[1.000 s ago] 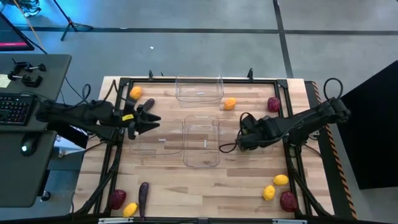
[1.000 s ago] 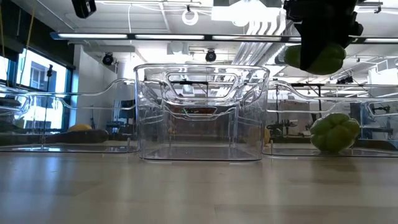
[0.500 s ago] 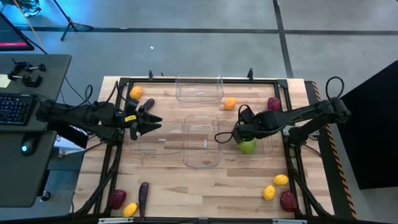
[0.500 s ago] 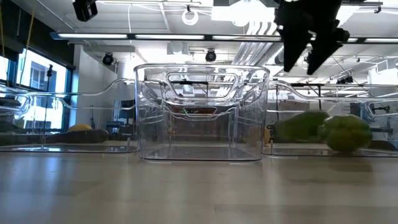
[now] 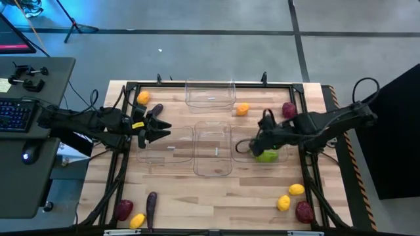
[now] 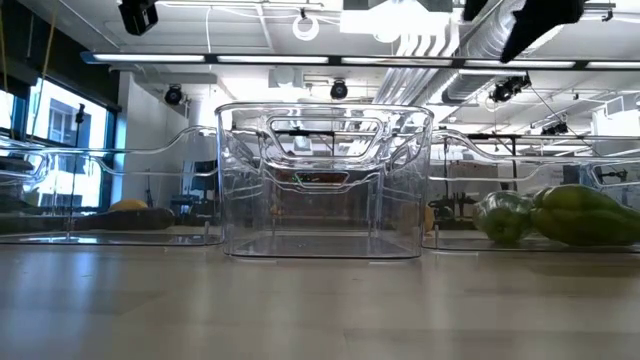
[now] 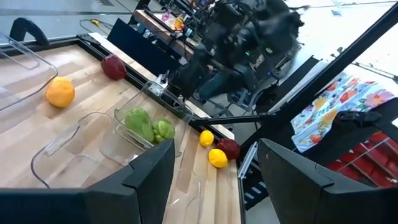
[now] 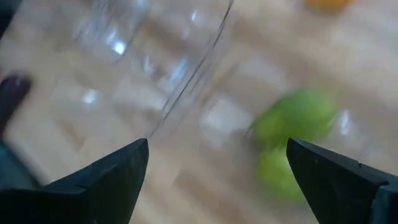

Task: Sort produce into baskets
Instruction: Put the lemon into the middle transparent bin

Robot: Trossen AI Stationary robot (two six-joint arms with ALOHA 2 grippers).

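My right gripper (image 5: 254, 145) hangs open and empty above the right clear bin (image 5: 283, 156); it also shows in its wrist view (image 8: 217, 142) and at the top of the low view (image 6: 525, 25). Two green ridged pieces (image 6: 503, 217) (image 6: 585, 215) lie side by side on that bin's floor, also seen from the left wrist (image 7: 148, 126) and from above (image 5: 266, 155). My left gripper (image 5: 164, 128) waits open and empty over the left bin (image 5: 161, 149). The middle bin (image 5: 213, 151) and the far bin (image 5: 210, 94) show nothing inside.
Loose on the table: an orange piece (image 5: 143, 98) and a dark one (image 5: 157, 109) far left; an orange (image 5: 243, 109) and a dark red (image 5: 289, 109) far right; lemons (image 5: 289, 196) and a dark red (image 5: 303, 211) near right; a dark red, a lemon and an eggplant (image 5: 151, 208) near left.
My right gripper has opened and let go of a green ridged piece, which has fallen into the right bin and come to rest beside the other green one. The gripper has then risen above the bin, empty.
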